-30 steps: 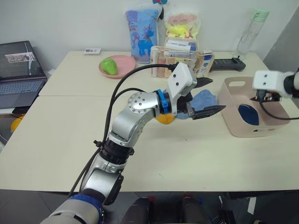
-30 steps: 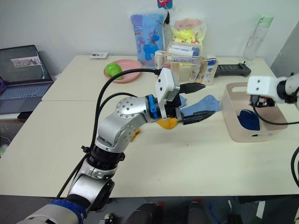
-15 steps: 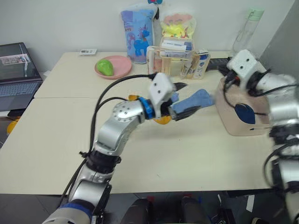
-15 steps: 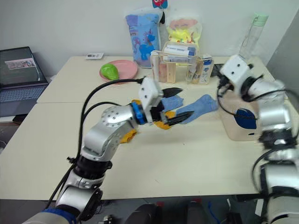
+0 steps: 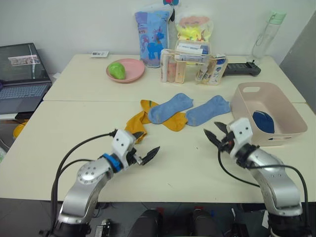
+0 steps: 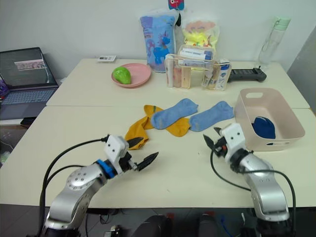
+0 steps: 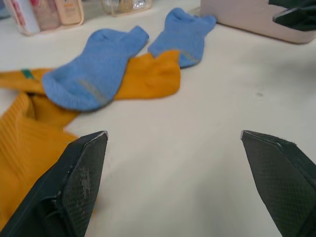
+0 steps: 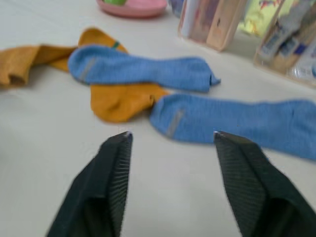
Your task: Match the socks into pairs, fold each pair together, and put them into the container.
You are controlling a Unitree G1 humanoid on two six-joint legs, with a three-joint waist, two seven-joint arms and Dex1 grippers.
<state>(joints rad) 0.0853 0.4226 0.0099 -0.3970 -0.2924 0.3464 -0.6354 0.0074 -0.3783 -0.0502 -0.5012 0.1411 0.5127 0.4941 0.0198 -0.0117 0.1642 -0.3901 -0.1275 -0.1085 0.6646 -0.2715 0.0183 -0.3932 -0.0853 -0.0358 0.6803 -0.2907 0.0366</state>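
Hovering low over the bare table (image 5: 187,173) in the lower left of the frame, the left gripper (image 5: 142,149) had its fingers spread wide and held nothing. Over in the lower right, the right gripper (image 5: 216,132) sat just above the tabletop too, fingers apart and empty, pointing toward the socks.

Just beyond them, mid-frame, lay four socks in a loose cluster. One yellow sock (image 5: 134,125) was crumpled at the left of the bunch, nearest the left gripper. A second yellow sock (image 5: 174,121) stretched across the middle, and a light blue sock (image 5: 169,107) lay right on top of it, covering its centre. The other light blue sock (image 5: 208,109) sat to the right of that, flat on the table, its near end touching the yellow one, or nearly so. In the right wrist view both blue socks showed straight ahead between the fingertips.

At the right edge of the frame, level with the socks, stood the container (image 5: 249,110), with a navy pair (image 5: 262,121) resting inside toward its near left side; how it was folded could not be told.

Farther back, a pink plate (image 5: 129,73) with a green object on it, a clear organiser (image 5: 187,68) of bottles, two bags behind it, a water bottle (image 5: 265,34) at upper right, and a laptop (image 5: 19,74) at far left.
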